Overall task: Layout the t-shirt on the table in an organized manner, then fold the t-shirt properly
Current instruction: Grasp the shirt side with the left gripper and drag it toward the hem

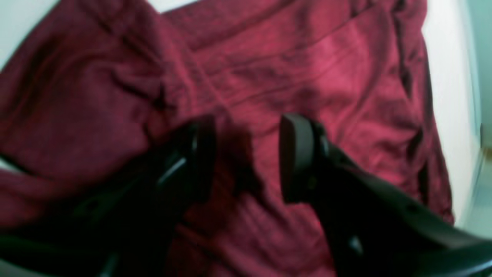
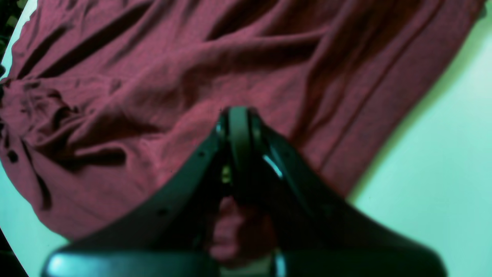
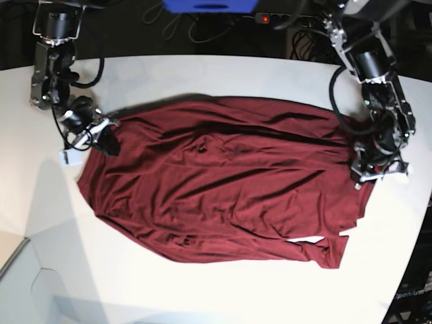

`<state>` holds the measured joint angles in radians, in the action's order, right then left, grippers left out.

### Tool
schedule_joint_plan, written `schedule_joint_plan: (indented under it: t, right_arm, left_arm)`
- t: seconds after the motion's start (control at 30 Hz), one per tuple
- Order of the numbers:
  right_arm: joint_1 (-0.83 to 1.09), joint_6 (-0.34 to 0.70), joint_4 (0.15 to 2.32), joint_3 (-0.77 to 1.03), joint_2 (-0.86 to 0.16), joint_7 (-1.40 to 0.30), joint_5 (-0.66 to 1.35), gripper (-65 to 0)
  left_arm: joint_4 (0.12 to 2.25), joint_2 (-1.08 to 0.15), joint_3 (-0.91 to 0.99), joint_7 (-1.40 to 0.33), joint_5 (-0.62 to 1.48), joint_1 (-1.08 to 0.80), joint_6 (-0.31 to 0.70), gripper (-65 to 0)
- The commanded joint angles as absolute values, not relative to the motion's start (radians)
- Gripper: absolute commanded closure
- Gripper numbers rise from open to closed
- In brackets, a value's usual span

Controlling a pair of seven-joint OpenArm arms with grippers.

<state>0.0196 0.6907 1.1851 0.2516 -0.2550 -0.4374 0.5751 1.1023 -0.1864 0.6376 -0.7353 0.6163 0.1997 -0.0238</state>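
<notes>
1. the t-shirt point(image 3: 223, 179) lies spread across the middle of the table point(image 3: 202, 283), roughly flat but ridged with long wrinkles, so it reads as partly laid out and not yet folded.
2. the right gripper point(image 2: 238, 115) has its jaws pressed together at one end of the cloth, and a fold of maroon fabric bulges behind the closed tips. it looks pinched there so that end can be tugged outward.
3. the left gripper point(image 1: 246, 154) sits at the opposite end with its jaws partly apart, straddling a dark ridge of fabric. the view is blurred, so i cannot tell whether the pads actually clamp the cloth or only hover over it.
4. having one arm at each end makes sense for stretching the shirt between them and pulling the wrinkles out.
5. near the table's front edge a sleeve or corner is tucked over on itself, and it likely needs straightening before any fold.
</notes>
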Motion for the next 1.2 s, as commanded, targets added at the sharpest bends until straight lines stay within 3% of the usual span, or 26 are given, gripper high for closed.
schedule_joint_plan:
  t: [0.0, 0.4, 0.6, 0.8, 1.17]
  right_arm:
    - [0.007, 0.698, 1.199, 0.259, -0.275, -0.409, 0.596, 0.0]
    - [-0.027, 0.698, 1.095, 0.262, -0.352, -0.406, 0.596, 0.0]
    - [0.002, 0.698, 1.221, 0.257, -0.309, -0.415, 0.598, 0.0]
    - [0.021, 0.698, 1.377, 0.236, -0.245, -0.461, 0.596, 0.0]
    - [-0.16, 0.698, 1.222, 0.124, -0.242, -0.542, 0.596, 0.0]
  left_arm:
    - [1.11, -0.217, 0.638, -0.73, 0.598, 0.193, -0.039, -27.0]
    - [1.171, -0.311, 0.645, -0.72, 0.607, -0.005, -0.039, -27.0]
    - [1.231, -0.277, 0.645, -0.722, 0.607, -0.001, -0.039, -27.0]
    - [1.423, -0.249, 0.645, -0.73, 0.657, 0.002, -0.039, -27.0]
    - [1.452, -0.257, 0.645, -0.72, 0.733, 0.05, -0.042, -27.4]
